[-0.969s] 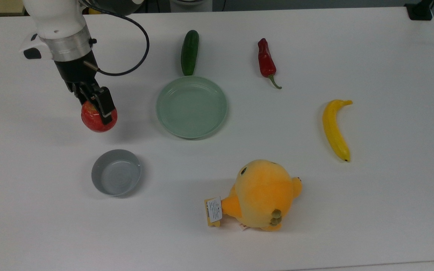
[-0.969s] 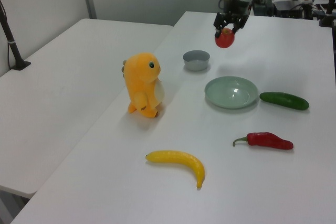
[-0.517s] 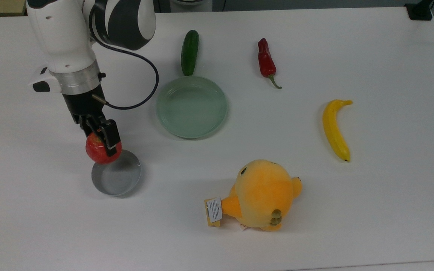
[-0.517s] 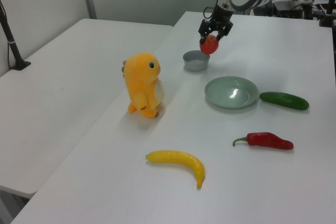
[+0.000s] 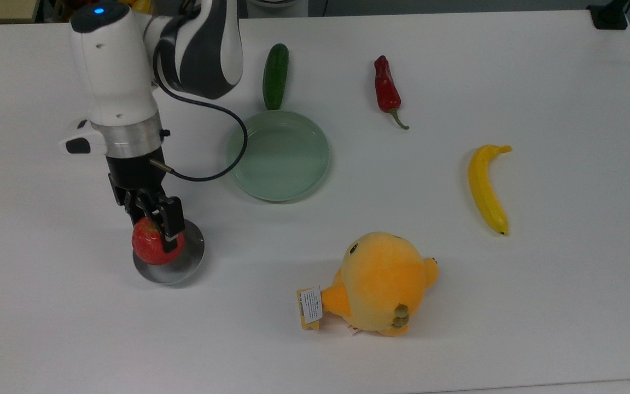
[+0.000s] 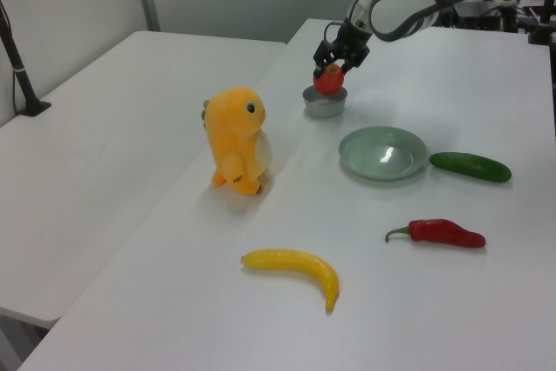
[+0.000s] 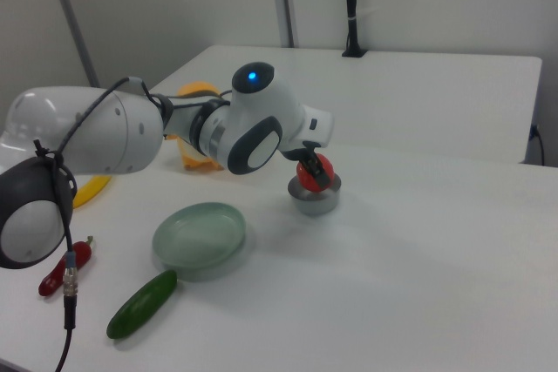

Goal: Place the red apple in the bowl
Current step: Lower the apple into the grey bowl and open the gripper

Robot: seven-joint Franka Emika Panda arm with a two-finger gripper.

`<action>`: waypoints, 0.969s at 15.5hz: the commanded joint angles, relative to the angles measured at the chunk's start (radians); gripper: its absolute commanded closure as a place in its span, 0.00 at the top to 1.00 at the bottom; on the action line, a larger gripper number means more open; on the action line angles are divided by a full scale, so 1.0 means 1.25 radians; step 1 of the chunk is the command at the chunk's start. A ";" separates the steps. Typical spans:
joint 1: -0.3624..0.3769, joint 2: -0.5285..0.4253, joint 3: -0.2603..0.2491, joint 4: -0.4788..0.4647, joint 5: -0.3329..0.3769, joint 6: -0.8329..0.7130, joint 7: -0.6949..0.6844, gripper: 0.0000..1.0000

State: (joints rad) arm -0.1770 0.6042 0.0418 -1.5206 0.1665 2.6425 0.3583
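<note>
1. Now, top view: the black two-finger gripper (image 5: 157,227) pinches the round glossy red apple (image 5: 157,247) across its upper half. Half a second ago the apple overlapped only the far rim of the small round grey bowl (image 5: 190,257); a second ago it hung well apart from the bowl, toward the top view's top. It now lies over the bowl's opening, offset to the top view's left. Transport therefore appears nearly complete; lowering and release remain. The apple is near-spherical, so no long axis is evident; its stem end seems to face up into the gripper, its hollow showing between the fingers.

2. Left view: the gripper (image 6: 334,60) holds the apple (image 6: 328,82) directly above the bowl (image 6: 324,107), where earlier it hung off to the left view's right. The apple sits at about rim level; whether it touches the bowl cannot be told.

3. Right view: the apple (image 7: 316,168) rests in or just over the bowl (image 7: 314,199), with the gripper (image 7: 309,172) closed on it. The shallow pale green plate (image 7: 199,234) stands apart, unused.
</note>
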 commanded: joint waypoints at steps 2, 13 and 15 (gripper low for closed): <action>0.021 0.027 -0.006 0.013 -0.024 0.062 0.020 0.74; 0.023 -0.079 -0.006 -0.054 -0.058 0.004 -0.001 1.00; 0.013 -0.137 -0.005 -0.060 -0.082 -0.118 -0.010 1.00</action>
State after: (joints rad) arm -0.1566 0.5826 0.0417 -1.5103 0.1090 2.6724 0.3583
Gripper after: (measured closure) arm 0.000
